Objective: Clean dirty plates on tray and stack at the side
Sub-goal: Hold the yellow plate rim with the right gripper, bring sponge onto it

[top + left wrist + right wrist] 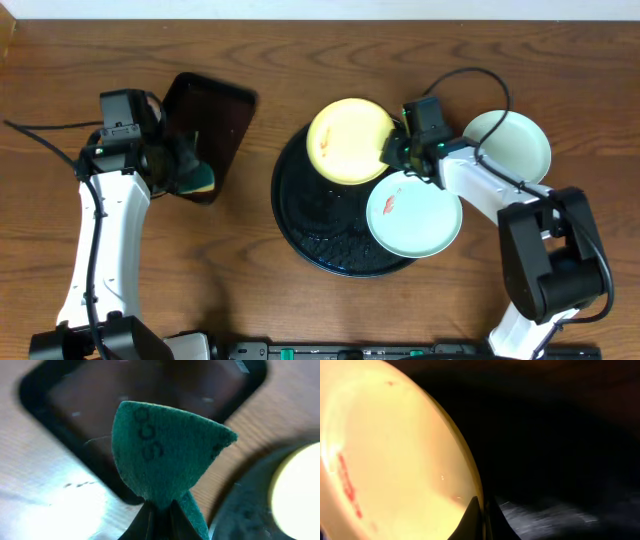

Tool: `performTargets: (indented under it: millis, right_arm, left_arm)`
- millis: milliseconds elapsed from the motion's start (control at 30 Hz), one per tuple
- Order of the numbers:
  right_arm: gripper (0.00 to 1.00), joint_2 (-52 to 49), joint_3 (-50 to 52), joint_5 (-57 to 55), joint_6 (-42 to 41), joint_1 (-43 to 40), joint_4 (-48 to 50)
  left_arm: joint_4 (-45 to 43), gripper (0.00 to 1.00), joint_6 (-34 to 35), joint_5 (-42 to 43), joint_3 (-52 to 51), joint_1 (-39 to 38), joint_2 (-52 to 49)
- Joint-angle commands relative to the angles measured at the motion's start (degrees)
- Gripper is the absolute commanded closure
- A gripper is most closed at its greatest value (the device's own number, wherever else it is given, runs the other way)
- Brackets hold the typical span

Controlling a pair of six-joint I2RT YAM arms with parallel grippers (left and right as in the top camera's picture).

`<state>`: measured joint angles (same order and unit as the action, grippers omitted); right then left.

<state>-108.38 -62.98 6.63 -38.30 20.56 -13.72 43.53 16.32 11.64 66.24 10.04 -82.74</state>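
The large round black tray (320,215) holds a pale yellow plate (345,135), tilted up at its far side, and a mint-blue plate (420,220) with a red smear at its right. My right gripper (393,150) is shut on the yellow plate's rim (470,475); red smears show on the plate in the right wrist view. A second mint-blue plate (515,140) lies on the table right of the tray. My left gripper (185,170) is shut on a green sponge (165,455) above the rectangular tray.
A smaller rectangular dark tray (205,115) lies at the back left, under the sponge (200,180); it also shows in the left wrist view (60,405). The black tray's edge (240,510) is close to its right. The table is brown wood.
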Motion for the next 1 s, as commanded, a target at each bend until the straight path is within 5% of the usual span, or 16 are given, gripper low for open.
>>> performTargets:
  millis: [0, 233, 500, 967]
  right_arm:
    - [0.99, -0.39, -0.7, 5.7, 1.53, 3.21, -0.48]
    - [0.98, -0.39, -0.7, 5.35, -0.26, 7.15, -3.13]
    - [0.98, -0.39, -0.7, -0.59, -4.33, 7.02, -6.97]
    - [0.98, -0.39, -0.7, -3.45, -4.31, 6.01, -8.37]
  left_arm:
    - [-0.52, 0.92, -2.99, 7.72, -0.44, -1.73, 0.09]
    - [-0.57, 0.92, -2.12, 7.87, -1.6, -10.03, 0.09]
    - [-5.18, 0.92, 9.46, 7.82, -3.1, -20.87, -1.22]
    - [-18.56, 0.92, 16.59, 7.8, -3.23, -32.54, -16.35]
